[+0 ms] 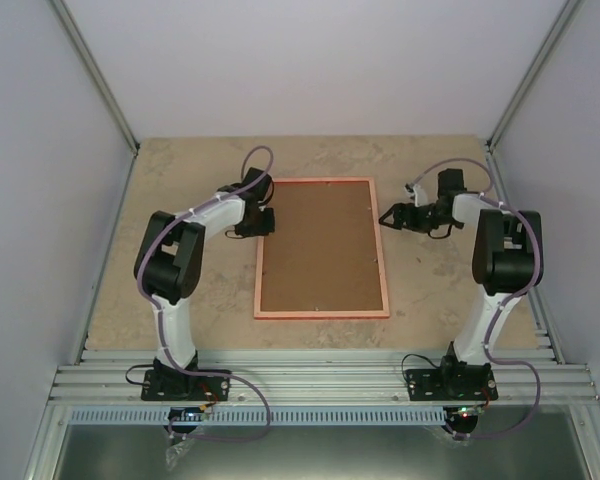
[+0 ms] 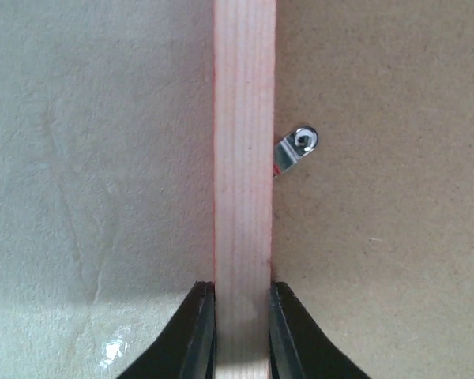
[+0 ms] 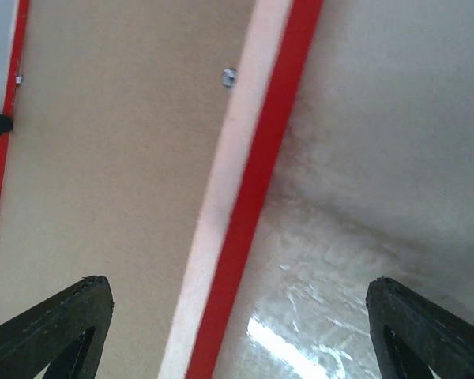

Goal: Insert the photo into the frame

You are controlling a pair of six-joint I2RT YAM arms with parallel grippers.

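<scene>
The frame [image 1: 320, 313] lies back up in the middle of the table, its pale orange-pink rails around the brown backing board [image 1: 320, 245]. The photo is not in view. My left gripper [image 1: 263, 222] is shut on the frame's left rail; in the left wrist view the pale wooden rail [image 2: 243, 158] runs between the two black fingers of this gripper [image 2: 243, 308]. My right gripper [image 1: 388, 216] is open at the frame's right rail. In the right wrist view it [image 3: 237, 288] straddles the rail [image 3: 245, 197], whose outer side is red, without touching it.
A small metal turn clip [image 2: 296, 148] sits on the backing board [image 2: 379, 237] beside the left rail. Another clip [image 3: 229, 76] shows by the right rail. Bare stone-patterned table [image 1: 180, 180] surrounds the frame. White walls enclose the table on three sides.
</scene>
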